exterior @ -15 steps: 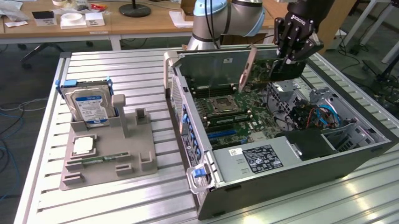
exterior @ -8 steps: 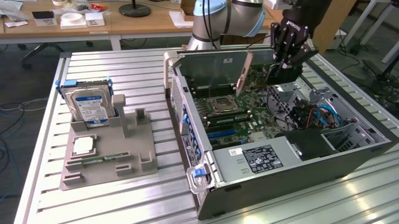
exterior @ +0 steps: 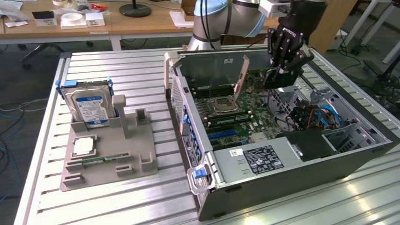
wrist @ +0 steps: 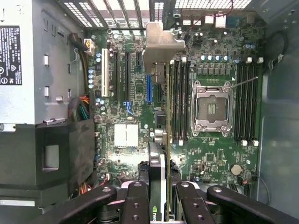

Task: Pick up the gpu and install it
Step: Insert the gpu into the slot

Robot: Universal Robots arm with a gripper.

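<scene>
Gripping the gpu edge-on between its fingers, the gripper hangs inside the open computer case, over the motherboard. In the wrist view the card runs from the jaws to its metal bracket, which faces the vented case wall.

Hidden or unclear:
- The card's lower edge is concealed. Contact with a slot cannot be determined, though in the exterior view the card appears to sit slightly above the board.
- The gripper's black links are cut off at the picture edge in the wrist view.

Labels:
- The power supply carries a black-and-white label, but its text cannot be read.
- The white lettering on the gripper body cannot be read with certainty.
- The hard drive bears a blue-white label, also illegible.

Counts:
- The motherboard has one processor socket, flanked by two banks of memory slots.
- Four black gripper links show in the wrist view.
- The grey fixture, at the exterior view's left, holds one upright hard drive, one flat processor and one memory stick.
</scene>
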